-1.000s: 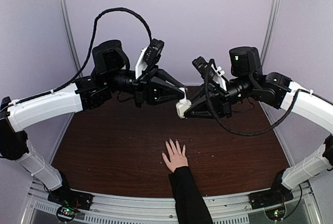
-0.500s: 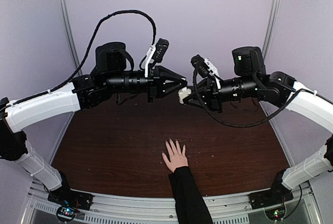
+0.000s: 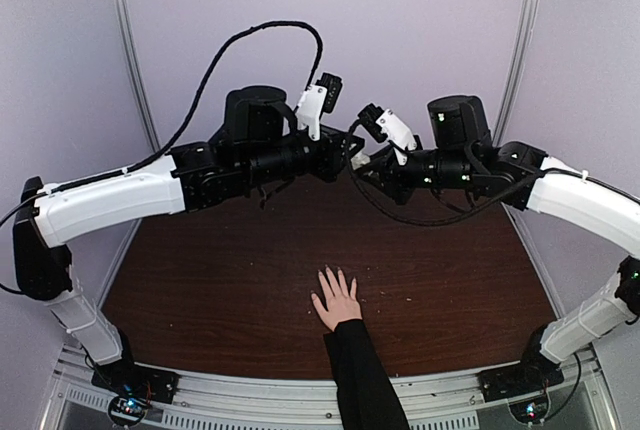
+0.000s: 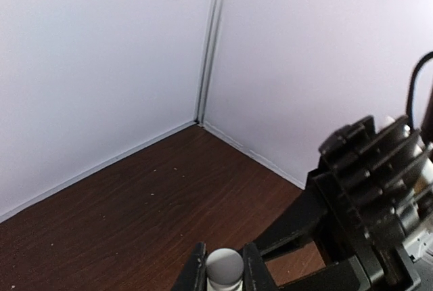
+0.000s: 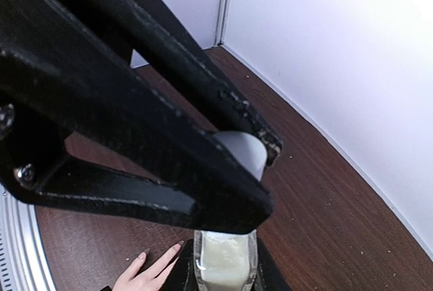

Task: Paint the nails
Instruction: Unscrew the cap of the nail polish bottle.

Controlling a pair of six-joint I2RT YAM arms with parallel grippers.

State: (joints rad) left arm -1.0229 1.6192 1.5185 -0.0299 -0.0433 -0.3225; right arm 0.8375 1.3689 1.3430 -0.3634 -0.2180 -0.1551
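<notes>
Pale lilac walls (image 3: 420, 30) close in a dark wood-grain table (image 3: 220, 290) on three sides, with a metal post in each far corner. Two white-and-black robot arms rise from the near edge, the left arm (image 3: 110, 195) and the right arm (image 3: 580, 200) reaching up and inward until their black heads meet high over the far half of the table, near the middle. A black cable (image 3: 250, 35) loops above the left arm. The left gripper (image 4: 224, 272) is closed tight on a round white cap (image 5: 242, 150), one finger on either side of it. The right gripper (image 5: 225, 274) faces it, jaws pressed against the sides of a small clear bottle (image 5: 225, 257) of milky liquid. Seen from the right wrist, the cap sits directly above the bottle's neck, with the left gripper's black fingers filling the upper left of that view. Well below and nearer the camera, a light-skinned human hand (image 3: 337, 300) lies flat, palm down on the table, fingers slightly spread and pointing toward the back wall, a black sleeve (image 3: 365, 385) running from the wrist to the near edge. The nails (image 3: 331, 273) sit at those fingertips, well apart from both grippers, and are too small to show any detail.
</notes>
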